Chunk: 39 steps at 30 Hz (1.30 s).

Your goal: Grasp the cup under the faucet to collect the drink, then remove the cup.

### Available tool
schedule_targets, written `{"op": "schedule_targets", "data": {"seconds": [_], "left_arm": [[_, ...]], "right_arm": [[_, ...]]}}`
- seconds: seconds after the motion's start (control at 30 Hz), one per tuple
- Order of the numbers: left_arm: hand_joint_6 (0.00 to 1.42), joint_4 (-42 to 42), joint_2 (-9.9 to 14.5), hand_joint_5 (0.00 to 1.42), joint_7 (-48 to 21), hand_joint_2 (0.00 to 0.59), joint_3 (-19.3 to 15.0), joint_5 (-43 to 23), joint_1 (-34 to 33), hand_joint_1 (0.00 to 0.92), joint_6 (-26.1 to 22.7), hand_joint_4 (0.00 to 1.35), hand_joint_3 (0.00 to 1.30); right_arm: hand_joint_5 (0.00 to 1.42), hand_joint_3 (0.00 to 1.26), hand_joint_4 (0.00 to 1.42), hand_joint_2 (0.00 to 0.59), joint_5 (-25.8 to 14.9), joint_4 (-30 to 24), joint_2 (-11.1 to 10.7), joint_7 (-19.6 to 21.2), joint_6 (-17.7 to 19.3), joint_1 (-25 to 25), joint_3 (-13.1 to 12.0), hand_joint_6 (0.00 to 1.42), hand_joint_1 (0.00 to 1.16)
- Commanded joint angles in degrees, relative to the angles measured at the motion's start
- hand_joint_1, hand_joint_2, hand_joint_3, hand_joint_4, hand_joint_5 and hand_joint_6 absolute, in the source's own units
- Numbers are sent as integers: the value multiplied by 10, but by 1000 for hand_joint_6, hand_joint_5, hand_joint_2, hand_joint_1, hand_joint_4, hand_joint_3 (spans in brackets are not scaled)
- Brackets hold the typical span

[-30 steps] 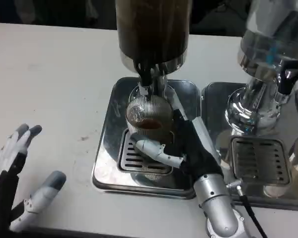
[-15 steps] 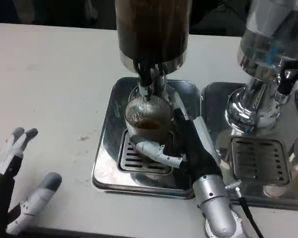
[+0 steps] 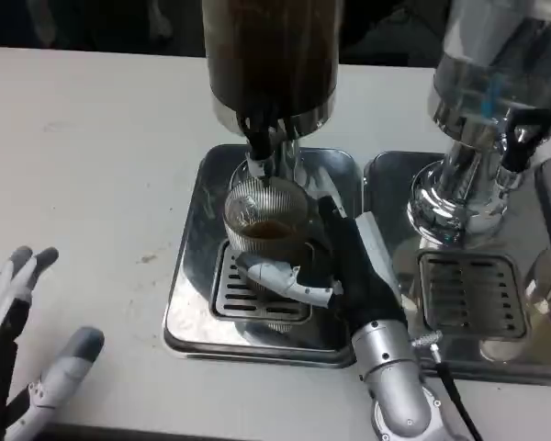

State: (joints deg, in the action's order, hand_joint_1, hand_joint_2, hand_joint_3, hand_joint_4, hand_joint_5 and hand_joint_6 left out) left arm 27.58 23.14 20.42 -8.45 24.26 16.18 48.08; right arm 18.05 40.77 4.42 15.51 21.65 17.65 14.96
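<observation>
a ribbed clear glass cup holding brown drink stands between the right hand's closing fingers, directly beneath the black faucet, over the slotted metal drip tray. the left hand is held released, fingers spread.

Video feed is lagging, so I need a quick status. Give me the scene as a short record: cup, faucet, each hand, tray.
cup: ribbed clear cup upright on the drip tray grille, some brown drink in the bottom
faucet: black faucet of the dark-drink dispenser right above the cup
right hand: right hand starting to close around the cup
left hand: left hand held open above the white table, holding nothing
tray: metal drip tray under the cup
neighbour: second dispenser with clear tank on the right
</observation>
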Motion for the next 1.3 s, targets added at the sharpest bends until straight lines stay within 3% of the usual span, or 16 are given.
{"op": "schedule_targets", "data": {"seconds": [0.03,0.73,1.13,1.3], "left_arm": [[0,-15,-2,9,9,147,-7,-5,12,0,-7,0,143],[0,-35,-9,28,3,146,-14,-9,28,0,-13,0,155],[0,-44,-10,33,4,146,-19,-11,41,0,-15,0,156],[0,-50,-13,33,4,146,-20,-12,49,0,-17,0,156]], "right_arm": [[212,35,191,165,-8,29,20,-23,-16,5,7,251,890],[175,101,186,162,-8,49,23,-39,2,10,24,250,820],[287,268,313,162,-1,85,38,-2,7,39,26,323,927],[415,416,438,179,1,91,44,23,15,40,26,392,984]]}}
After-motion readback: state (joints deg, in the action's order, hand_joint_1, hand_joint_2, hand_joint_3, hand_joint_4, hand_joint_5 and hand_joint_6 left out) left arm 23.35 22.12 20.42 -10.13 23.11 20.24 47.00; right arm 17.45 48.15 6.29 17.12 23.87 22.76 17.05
